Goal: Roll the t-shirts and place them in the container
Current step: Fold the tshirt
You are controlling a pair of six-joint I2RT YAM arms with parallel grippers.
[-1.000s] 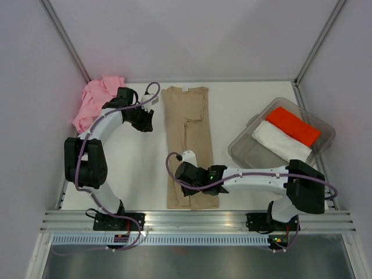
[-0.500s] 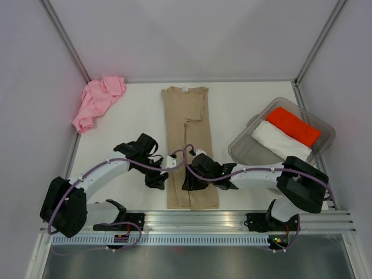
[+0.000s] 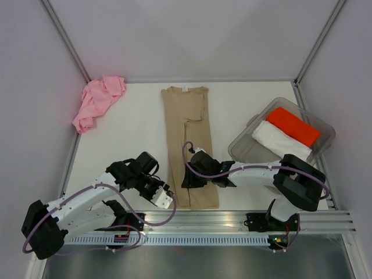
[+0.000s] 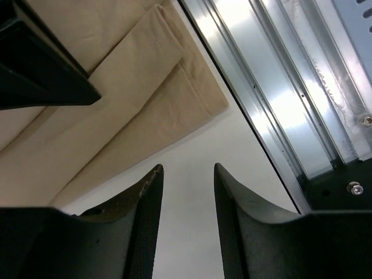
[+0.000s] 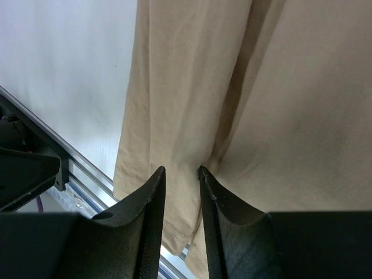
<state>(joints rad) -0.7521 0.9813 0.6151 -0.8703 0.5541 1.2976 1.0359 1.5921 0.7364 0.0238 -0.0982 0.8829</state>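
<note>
The tan t-shirt (image 3: 189, 145) lies flat, folded into a long strip down the middle of the table. Its near hem (image 4: 174, 87) shows in the left wrist view. The pink t-shirt (image 3: 97, 102) sits crumpled in the back left corner. My left gripper (image 3: 167, 200) is low beside the tan shirt's near-left corner. It stands open (image 4: 188, 168) over bare table, holding nothing. My right gripper (image 3: 187, 179) hovers over the shirt's near-left part. Its jaws (image 5: 181, 170) are narrowly open, with a lengthwise fold of the tan cloth (image 5: 192, 87) under them.
A clear plastic bin (image 3: 237, 149) at the right holds a folded red cloth (image 3: 293, 126) and a folded white cloth (image 3: 279, 141). The aluminium rail (image 4: 290, 93) runs along the table's near edge, just beside the shirt's hem. White walls enclose the table.
My left arm has swung from over bare table left of the tan shirt's middle to its near-left corner, jaws widening. The right gripper shifted slightly along the shirt's near end and its jaws narrowed.
</note>
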